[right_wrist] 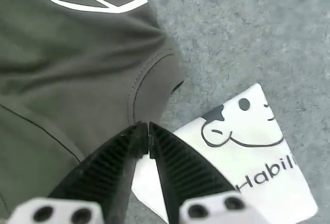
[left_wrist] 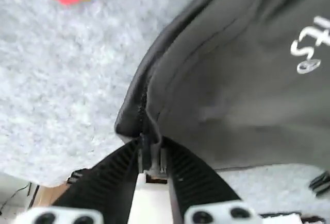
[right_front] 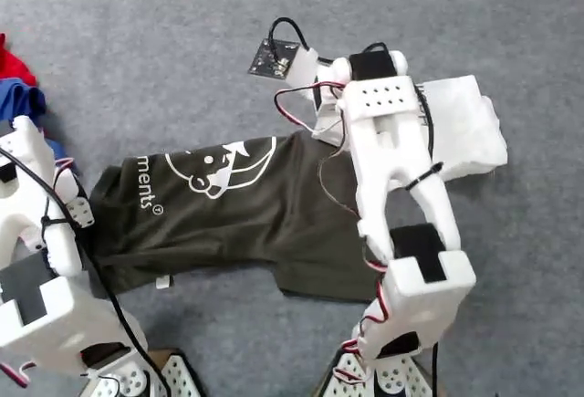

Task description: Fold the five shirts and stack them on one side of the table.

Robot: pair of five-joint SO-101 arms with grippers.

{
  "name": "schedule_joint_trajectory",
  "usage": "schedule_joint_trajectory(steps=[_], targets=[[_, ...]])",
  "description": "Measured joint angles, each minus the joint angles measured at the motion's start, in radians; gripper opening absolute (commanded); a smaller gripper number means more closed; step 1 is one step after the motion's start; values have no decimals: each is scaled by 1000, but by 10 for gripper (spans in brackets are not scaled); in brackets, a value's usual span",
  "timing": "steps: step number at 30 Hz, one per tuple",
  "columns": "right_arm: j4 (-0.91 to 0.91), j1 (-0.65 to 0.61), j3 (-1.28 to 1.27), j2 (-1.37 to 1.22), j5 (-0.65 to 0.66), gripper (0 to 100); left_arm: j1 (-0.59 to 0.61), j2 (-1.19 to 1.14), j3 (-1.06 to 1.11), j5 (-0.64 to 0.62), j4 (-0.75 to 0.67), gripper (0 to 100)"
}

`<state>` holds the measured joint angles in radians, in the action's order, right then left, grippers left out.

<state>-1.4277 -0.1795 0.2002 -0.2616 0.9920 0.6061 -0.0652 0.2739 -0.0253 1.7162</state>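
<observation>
We see a dark olive T-shirt with white print point(right_front: 246, 219) spread across the middle of the grey felt table point(right_front: 137, 50); the left gripper point(left_wrist: 152, 149) pinches an edge of it, the right one is shut on nothing above it, near a folded white shirt point(right_front: 470, 132)

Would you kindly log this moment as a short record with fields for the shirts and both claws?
Surface: grey carpeted table
Being folded: dark shirt, spread out, print up
Left claw: shut on dark shirt's edge
Right claw: shut, empty, above its other end
Folded: white shirt, on the right side
Waiting: red shirt, blue shirt, on the left side
</observation>
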Motion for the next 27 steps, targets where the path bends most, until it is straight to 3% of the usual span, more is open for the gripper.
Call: schedule_joint_trajectory(steps=[5, 8, 12, 20, 27], targets=[[0, 21, 11, -83, 0, 15, 77, 55, -8, 31, 26, 202], [0, 52, 12, -87, -35, 15, 106, 184, -64, 60, 26, 190], [0, 60, 12, -87, -104, 15, 37, 344, -176, 75, -5, 105], [0, 21, 12, -86, -390, 15, -255, 204, -54, -14, -393, 57], [51, 2, 6, -86, -554, 15, -305, -100, 28, -14, -686, 30]])
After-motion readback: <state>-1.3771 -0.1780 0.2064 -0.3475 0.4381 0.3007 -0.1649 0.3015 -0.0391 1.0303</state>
